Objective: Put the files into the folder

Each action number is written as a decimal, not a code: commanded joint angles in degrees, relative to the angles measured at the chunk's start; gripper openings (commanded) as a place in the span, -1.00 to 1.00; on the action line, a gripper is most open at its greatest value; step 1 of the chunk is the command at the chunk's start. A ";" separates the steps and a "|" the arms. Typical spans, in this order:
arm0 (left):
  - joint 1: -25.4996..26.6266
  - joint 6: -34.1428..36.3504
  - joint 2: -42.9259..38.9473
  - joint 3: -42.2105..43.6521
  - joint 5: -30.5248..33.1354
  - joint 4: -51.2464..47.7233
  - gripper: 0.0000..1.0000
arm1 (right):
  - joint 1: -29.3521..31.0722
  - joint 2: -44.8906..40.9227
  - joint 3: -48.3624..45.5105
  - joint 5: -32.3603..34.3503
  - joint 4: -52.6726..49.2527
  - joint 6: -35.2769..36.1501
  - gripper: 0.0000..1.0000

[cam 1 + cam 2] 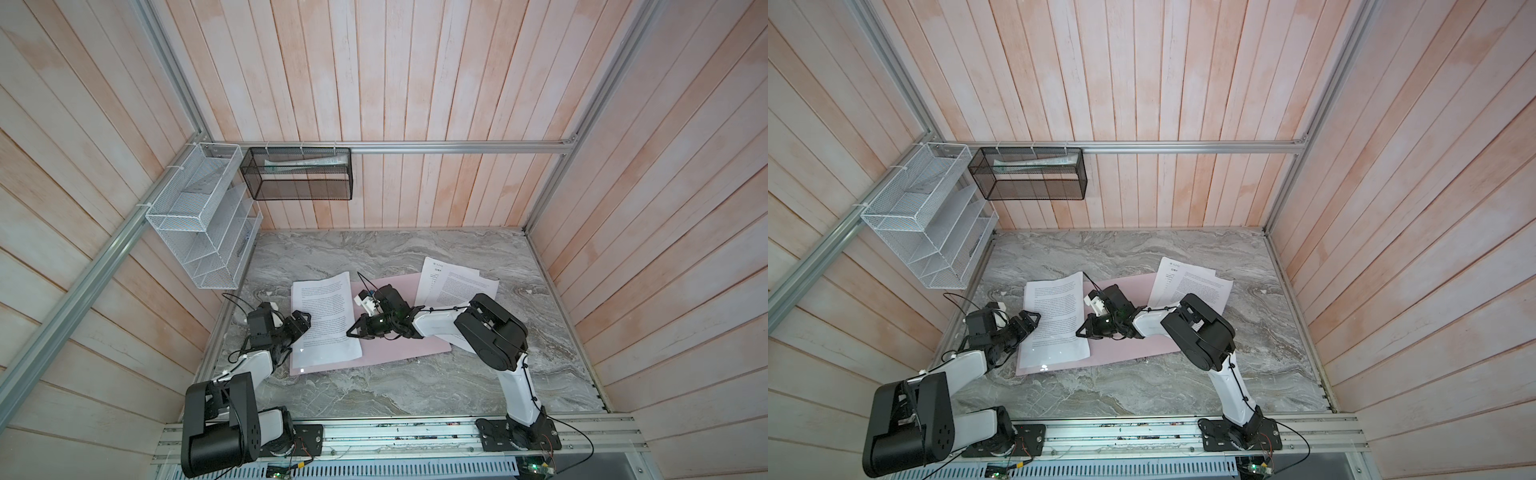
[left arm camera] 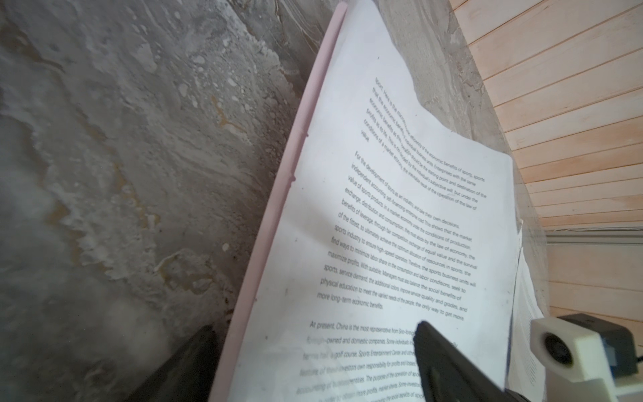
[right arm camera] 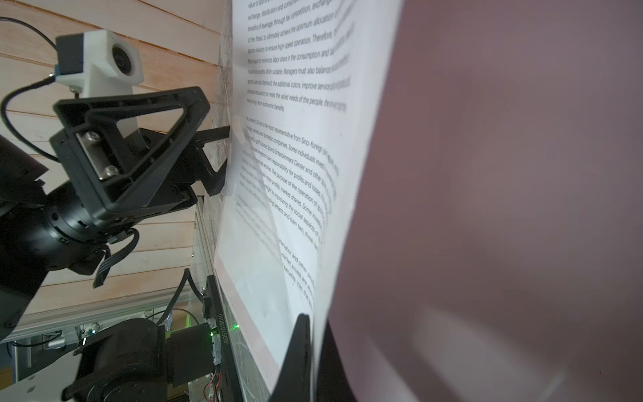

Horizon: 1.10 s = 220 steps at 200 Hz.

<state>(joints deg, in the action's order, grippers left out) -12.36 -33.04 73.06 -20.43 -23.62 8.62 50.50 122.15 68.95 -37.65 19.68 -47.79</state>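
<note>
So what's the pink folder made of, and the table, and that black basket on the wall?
The pink folder looks like thin plastic or card: flat, even, matt. The tabletop looks like grey marble, veined, though maybe only a printed pattern. The black basket looks like fine metal mesh: you see through it.
</note>
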 commanded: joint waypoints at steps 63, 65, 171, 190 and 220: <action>-0.03 -0.10 -0.66 0.98 -0.82 1.12 0.80 | 0.21 -2.41 1.15 -4.30 -6.15 5.70 -1.00; -0.03 -0.10 -0.68 0.99 -0.82 1.11 0.80 | 0.21 -2.50 1.18 -4.26 -6.37 5.78 -1.00; -0.03 -0.01 -0.28 0.78 -0.99 1.13 0.80 | -3.16 -5.98 5.46 7.71 -21.38 14.79 -0.02; -0.03 -0.01 -0.34 0.84 -0.99 1.16 0.80 | -5.26 -6.93 7.83 11.31 -24.22 16.69 -0.02; 0.01 0.00 -0.34 0.83 -1.00 1.22 0.80 | -8.66 -3.24 13.42 10.43 -24.79 17.11 -0.04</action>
<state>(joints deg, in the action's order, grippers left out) -12.38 -33.01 73.06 -20.43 -23.77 8.62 44.21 117.12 77.95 -29.47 -1.54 -33.26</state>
